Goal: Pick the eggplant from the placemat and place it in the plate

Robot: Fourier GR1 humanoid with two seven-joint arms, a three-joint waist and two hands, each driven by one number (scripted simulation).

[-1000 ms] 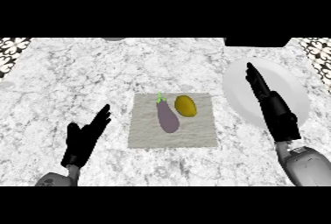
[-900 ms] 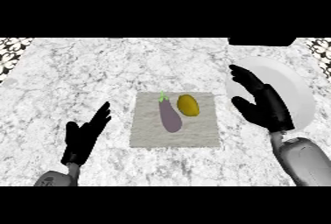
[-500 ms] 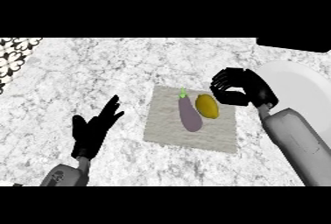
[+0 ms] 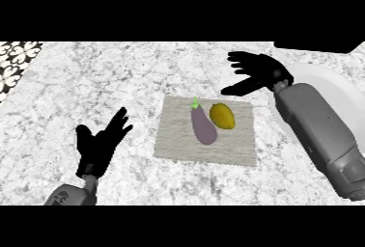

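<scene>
A purple eggplant (image 4: pixel 203 126) with a green stem lies on the pale grey placemat (image 4: pixel 178 142), beside a yellow fruit (image 4: pixel 222 116) on its right. My right hand (image 4: pixel 258 70) is open, fingers spread, above the marble counter just beyond the placemat's far right corner, apart from the eggplant. The white plate (image 4: pixel 335 87) lies at the right, partly hidden by my right forearm. My left hand (image 4: pixel 101 142) rests open, fingers up, left of the placemat.
A patterned black-and-white tile patch (image 4: pixel 14 60) shows at the far left edge. A dark object (image 4: pixel 317 46) sits at the counter's far right edge. Bare marble surrounds the placemat.
My right hand has swung from over the plate leftward and farther away, its fingers uncurling from near the yellow fruit. The view has shifted. The left hand stays resting.
</scene>
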